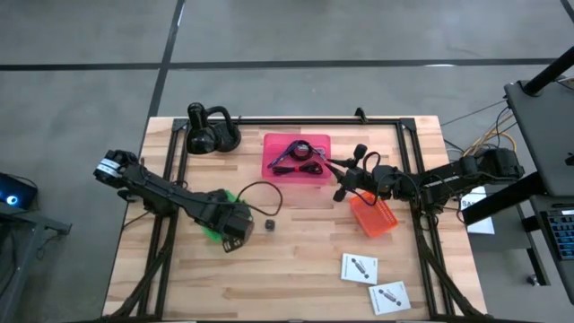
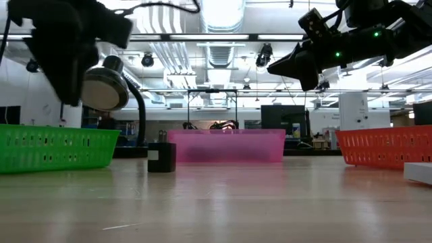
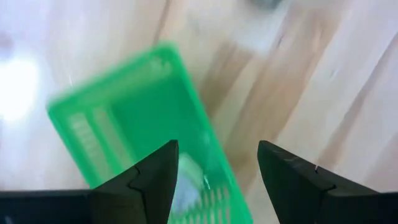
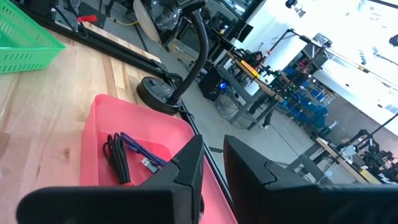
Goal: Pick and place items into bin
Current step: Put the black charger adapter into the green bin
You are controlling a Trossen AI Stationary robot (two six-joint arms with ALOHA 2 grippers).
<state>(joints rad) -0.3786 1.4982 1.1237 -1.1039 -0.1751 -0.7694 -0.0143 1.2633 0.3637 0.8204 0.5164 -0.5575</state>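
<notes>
We see a grey concrete floor (image 1: 81,54) around the wooden table (image 1: 296,269), with dark seam lines (image 1: 269,65) crossing it at 12 o'clock. A dark desk with a keyboard (image 1: 560,233) sits at 3 o'clock of the table. Looking level across the room, we get an open industrial ceiling with a big duct (image 2: 223,13) and strip lights (image 2: 196,37), white walls, dark cabinets or screens (image 2: 283,121) at the back. Beyond the table's far edge, workbenches (image 4: 273,93) stand under bright light.
</notes>
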